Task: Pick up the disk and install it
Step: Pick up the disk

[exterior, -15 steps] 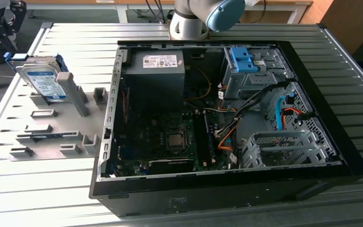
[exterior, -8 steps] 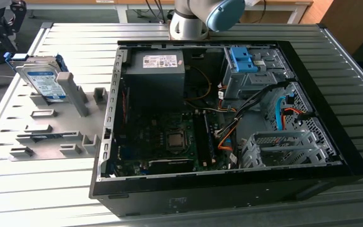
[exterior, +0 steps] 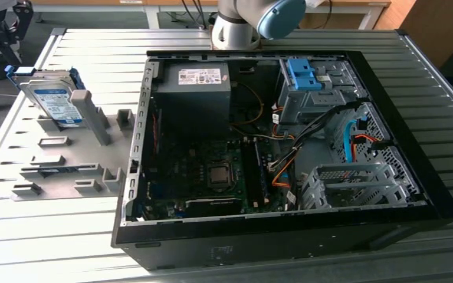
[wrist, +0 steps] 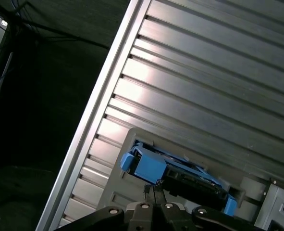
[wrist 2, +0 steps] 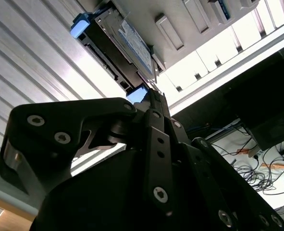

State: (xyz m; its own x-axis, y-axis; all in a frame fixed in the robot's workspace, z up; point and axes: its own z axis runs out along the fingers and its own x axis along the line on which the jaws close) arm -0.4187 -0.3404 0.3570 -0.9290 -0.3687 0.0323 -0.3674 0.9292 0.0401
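Nothing done yet: disk (exterior: 56, 100) stands in its rack (exterior: 77, 158) near the table's (exterior: 45, 239) corner; end effector (wrist: 153, 190) near it, fingers together, empty.

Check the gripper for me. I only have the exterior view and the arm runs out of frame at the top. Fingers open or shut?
Observer: Shut. In both wrist views the gripper has its fingers together with nothing between them.
Operator: Is it lined up on the disk?
Observer: No, it's off toward the disk's outer end. In the second wrist view the disk sits just past the fingertips, leaning in its grey holder.
Operator: Which side of it faces the gripper?
Observer: A short edge. In the first wrist view, blue rail pieces show at both ends of that edge, with a dark strip between.
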